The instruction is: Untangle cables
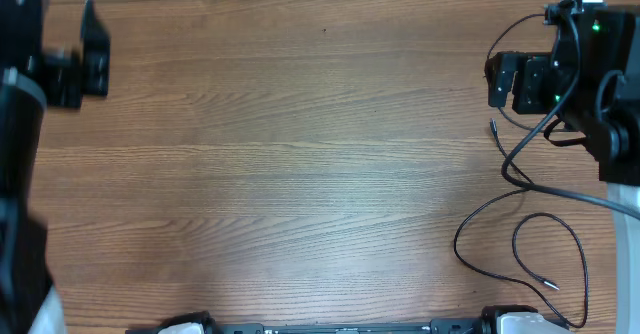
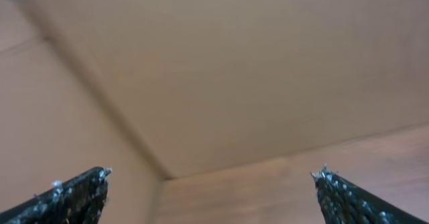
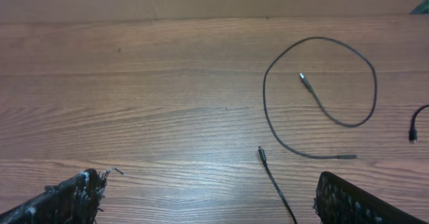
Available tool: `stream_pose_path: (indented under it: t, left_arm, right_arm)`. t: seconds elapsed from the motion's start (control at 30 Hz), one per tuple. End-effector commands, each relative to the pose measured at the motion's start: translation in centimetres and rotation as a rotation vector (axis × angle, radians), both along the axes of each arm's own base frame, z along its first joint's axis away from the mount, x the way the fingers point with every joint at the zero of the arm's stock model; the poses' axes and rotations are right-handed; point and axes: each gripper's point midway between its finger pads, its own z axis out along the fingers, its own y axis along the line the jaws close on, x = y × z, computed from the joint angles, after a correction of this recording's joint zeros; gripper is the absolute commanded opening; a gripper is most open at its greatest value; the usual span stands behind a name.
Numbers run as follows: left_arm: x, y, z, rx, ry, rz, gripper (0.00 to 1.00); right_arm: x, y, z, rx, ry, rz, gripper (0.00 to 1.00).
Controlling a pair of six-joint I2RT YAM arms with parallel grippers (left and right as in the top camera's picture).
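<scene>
Thin black cables lie on the wooden table (image 1: 300, 174) at the right. In the overhead view one runs from a plug end (image 1: 493, 127) down toward loose loops (image 1: 458, 240) near the front right. In the right wrist view a looped cable (image 3: 265, 100) lies ahead with both ends free, and a second cable's plug end (image 3: 261, 153) lies between my fingers. My right gripper (image 3: 214, 187) is open and empty above the table; it also shows in the overhead view (image 1: 498, 79). My left gripper (image 2: 214, 177) is open and empty at the far left (image 1: 95, 46), with no cable near it.
The right arm's thicker black cable (image 1: 520, 34) arcs beside the right gripper. A cardboard wall (image 2: 234, 63) fills the left wrist view. Another plug end (image 3: 413, 134) shows at the right edge of the right wrist view. Arm bases (image 1: 500, 324) sit at the front edge.
</scene>
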Motion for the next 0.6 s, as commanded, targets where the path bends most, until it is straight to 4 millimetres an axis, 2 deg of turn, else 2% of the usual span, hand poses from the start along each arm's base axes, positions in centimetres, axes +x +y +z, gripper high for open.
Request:
stream_pose_path:
  t: [0.0,0.1,0.13,0.17,0.3,0.33,0.43,0.5,0.57]
  left_arm:
    - [-4.5,2.5,-0.1,0.06,-0.06,0.182,1.0]
    - [-7.9,2.7,0.0,0.068,-0.148,0.233,1.0]
    - [-9.1,2.6,-0.8,0.066,-0.169,0.233,1.0]
    - [-9.2,2.6,-1.5,0.058,-0.163,0.235,1.0]
    - [-8.1,3.3,-6.2,0.007,-0.062,0.272,0.99]
    - [-7.2,4.1,-8.9,-0.058,-0.002,0.317,1.0]
    - [-6.0,4.2,-13.3,-0.12,0.119,0.332,1.0]
    - [-5.9,4.2,-16.8,-0.157,0.238,0.349,1.0]
    - [-5.5,3.7,-19.3,-0.204,0.309,0.334,1.0]
  right_arm:
    - [1.0,0.4,-0.5,0.007,0.016,0.012,1.0]
    - [1.8,1.0,-1.6,0.032,0.05,0.037,1.0]
    - [2.1,1.6,-2.2,0.053,0.069,0.058,1.0]
    - [2.3,1.9,-2.5,0.068,0.079,0.071,1.0]
    - [2.7,3.0,-3.4,0.114,0.111,0.113,1.0]
    - [2.8,3.1,-3.8,0.12,0.125,0.117,1.0]
    - [2.8,3.1,-4.0,0.118,0.133,0.115,1.0]
    - [2.8,3.0,-4.0,0.116,0.133,0.113,1.0]
    - [2.8,3.0,-4.0,0.116,0.133,0.113,1.0]
